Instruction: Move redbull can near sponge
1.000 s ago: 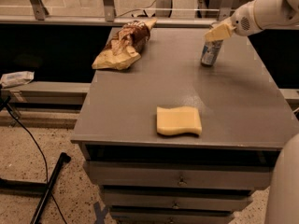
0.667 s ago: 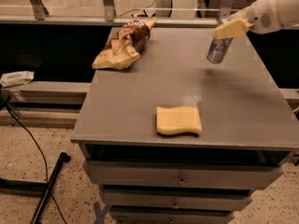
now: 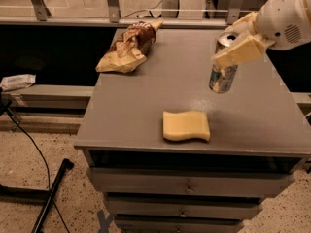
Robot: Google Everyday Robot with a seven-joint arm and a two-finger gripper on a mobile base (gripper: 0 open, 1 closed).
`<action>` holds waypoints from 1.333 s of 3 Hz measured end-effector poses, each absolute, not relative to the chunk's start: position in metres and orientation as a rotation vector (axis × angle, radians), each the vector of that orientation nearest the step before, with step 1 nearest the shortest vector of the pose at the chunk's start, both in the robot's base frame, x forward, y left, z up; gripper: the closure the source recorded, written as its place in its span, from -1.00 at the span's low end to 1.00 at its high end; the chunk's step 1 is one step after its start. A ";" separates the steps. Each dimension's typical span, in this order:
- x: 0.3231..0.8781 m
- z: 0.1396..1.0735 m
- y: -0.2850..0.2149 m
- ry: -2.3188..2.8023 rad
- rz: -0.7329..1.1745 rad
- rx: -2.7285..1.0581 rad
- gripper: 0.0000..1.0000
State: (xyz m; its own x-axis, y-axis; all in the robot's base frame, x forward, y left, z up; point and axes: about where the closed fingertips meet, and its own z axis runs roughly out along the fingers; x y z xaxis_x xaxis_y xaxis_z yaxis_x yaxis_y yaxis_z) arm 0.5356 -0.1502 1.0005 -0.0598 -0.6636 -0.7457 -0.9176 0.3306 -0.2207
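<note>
Holding one redbull can (image 3: pixel 222 79), gripper (image 3: pixel 227 42) hangs near sponge (image 3: pixel 186 125).

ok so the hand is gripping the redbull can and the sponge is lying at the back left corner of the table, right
No, one detail is wrong. In the camera view the hand grips the redbull can, but the sponge lies near the front edge of the table; the snack bag is what lies back left.

matt jaws over the smooth tabletop (image 3: pixel 146 101) grip the glossy metal redbull can (image 3: pixel 222 79).
</note>
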 end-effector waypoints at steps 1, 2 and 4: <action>0.538 0.988 -0.140 1.808 0.484 -1.428 1.00; 0.550 0.960 -0.119 1.778 0.650 -1.430 1.00; 0.564 0.935 -0.095 1.735 0.738 -1.453 0.17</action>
State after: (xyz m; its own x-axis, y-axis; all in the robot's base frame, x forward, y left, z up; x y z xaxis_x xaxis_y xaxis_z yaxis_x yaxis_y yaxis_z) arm 0.5644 -0.0951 0.9355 -0.0818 -0.5533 -0.8290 -0.9809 0.1921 -0.0314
